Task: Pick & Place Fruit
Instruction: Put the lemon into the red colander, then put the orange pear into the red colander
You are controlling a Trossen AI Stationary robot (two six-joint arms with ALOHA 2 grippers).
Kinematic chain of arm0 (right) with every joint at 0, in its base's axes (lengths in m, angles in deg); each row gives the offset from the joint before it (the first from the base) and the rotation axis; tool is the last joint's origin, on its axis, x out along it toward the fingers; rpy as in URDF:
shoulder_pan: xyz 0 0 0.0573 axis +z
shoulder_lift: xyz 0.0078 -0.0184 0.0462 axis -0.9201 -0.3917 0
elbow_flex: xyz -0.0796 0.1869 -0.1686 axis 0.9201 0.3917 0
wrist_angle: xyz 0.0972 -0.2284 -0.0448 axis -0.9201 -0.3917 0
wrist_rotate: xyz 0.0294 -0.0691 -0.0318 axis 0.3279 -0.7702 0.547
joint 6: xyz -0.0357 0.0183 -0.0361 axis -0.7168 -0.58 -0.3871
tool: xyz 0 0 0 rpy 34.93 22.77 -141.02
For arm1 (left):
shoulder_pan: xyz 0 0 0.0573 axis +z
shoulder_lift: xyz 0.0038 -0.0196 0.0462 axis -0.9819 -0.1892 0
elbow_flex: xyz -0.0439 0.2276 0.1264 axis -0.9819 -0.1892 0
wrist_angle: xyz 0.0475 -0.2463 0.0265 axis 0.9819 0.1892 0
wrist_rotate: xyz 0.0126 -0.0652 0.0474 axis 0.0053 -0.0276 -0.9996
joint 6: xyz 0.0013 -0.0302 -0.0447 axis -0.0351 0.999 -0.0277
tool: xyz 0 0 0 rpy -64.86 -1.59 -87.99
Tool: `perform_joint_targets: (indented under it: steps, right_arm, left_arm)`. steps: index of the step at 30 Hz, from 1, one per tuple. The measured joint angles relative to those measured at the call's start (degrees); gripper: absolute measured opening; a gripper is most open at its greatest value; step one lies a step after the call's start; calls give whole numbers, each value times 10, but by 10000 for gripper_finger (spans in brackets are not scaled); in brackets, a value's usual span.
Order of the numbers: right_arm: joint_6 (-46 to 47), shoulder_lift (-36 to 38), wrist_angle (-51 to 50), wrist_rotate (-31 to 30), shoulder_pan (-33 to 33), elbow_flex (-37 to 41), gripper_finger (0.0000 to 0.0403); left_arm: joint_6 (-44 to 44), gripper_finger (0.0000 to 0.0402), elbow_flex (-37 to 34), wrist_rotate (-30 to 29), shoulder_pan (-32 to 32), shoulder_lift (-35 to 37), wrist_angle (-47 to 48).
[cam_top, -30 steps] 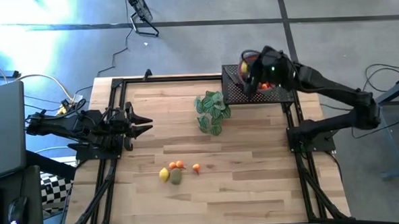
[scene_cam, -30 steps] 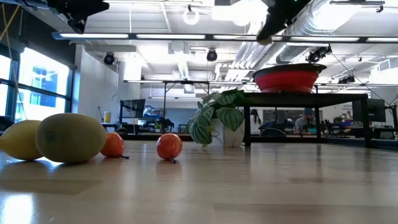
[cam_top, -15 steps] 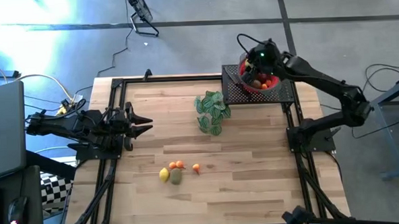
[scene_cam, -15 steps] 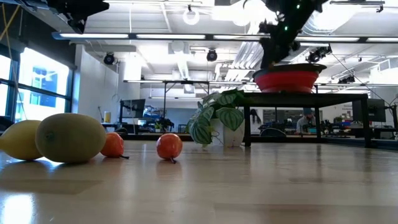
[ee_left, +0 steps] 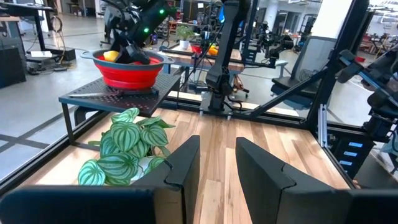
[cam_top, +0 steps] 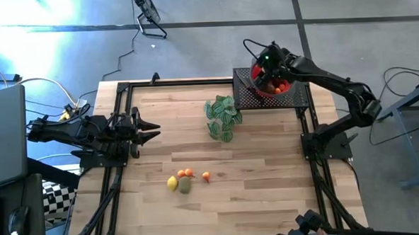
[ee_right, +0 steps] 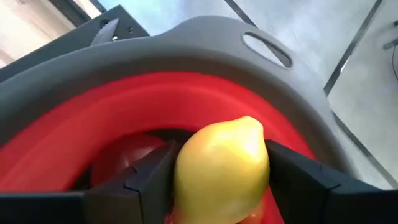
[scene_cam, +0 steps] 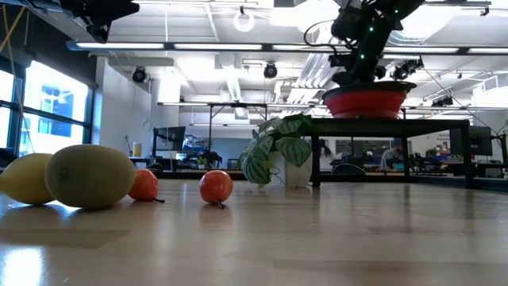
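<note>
1. Yellow lemon [ee_right: 222, 167] sits between the right gripper's [ee_right: 217, 180] two dark fingers [ee_right: 143, 177], jaws closed against both its sides, so the pincer is holding it.
2. Gripper and lemon are down inside the red bowl [ee_right: 93, 134]; the grey rim with its handle slot curves just beyond the lemon.
3. Under and beside the gripper in the bowl: more fruit, red and orange pieces [cam_top: 282, 88], plus a dark red piece [ee_right: 127, 155] just behind one finger.
4. Bowl rests on a black mesh stand [cam_top: 245, 96] at the table's far right corner; low view shows the right arm coming into the bowl [scene_cam: 367, 102] from above.
5. Next out from the stand: green leafy plant [cam_top: 223, 117] on the wooden table [cam_top: 268, 164], near the stand but not touching it.
6. Well away from the gripper, near the table's front: loose fruit cluster, yellow lemon [cam_top: 173, 182], brown-green piece [cam_top: 185, 184], two orange pieces [cam_top: 185, 173], small red-orange one [cam_top: 206, 177] a bit apart.
7. Left gripper [cam_top: 153, 132] waits at the far left side of the table, fingers [ee_left: 183, 163] a narrow gap apart, nothing between them.
</note>
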Motion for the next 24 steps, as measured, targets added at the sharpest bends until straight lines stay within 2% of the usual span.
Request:
perform_joint_targets:
  steps: [10, 17, 19, 21, 24]
  right_arm:
    - [-38, 17, 8, -9, 2, 0, 291]
    - [-56, 79, 9, -4, 20, 0, 297]
    - [-52, 102, 9, 21, 32, 0, 297]
    - [-50, 127, 9, 72, 44, 0, 297]
    - [-48, 161, 20, 193, 71, 0, 297]
  left_arm:
    - [0, 99, 0, 0, 0, 0, 0]
    - [0, 99, 0, 0, 0, 0, 0]
    - [0, 99, 0, 0, 0, 0, 0]
    - [0, 99, 0, 0, 0, 0, 0]
    - [-1, 99, 0, 0, 0, 0, 0]
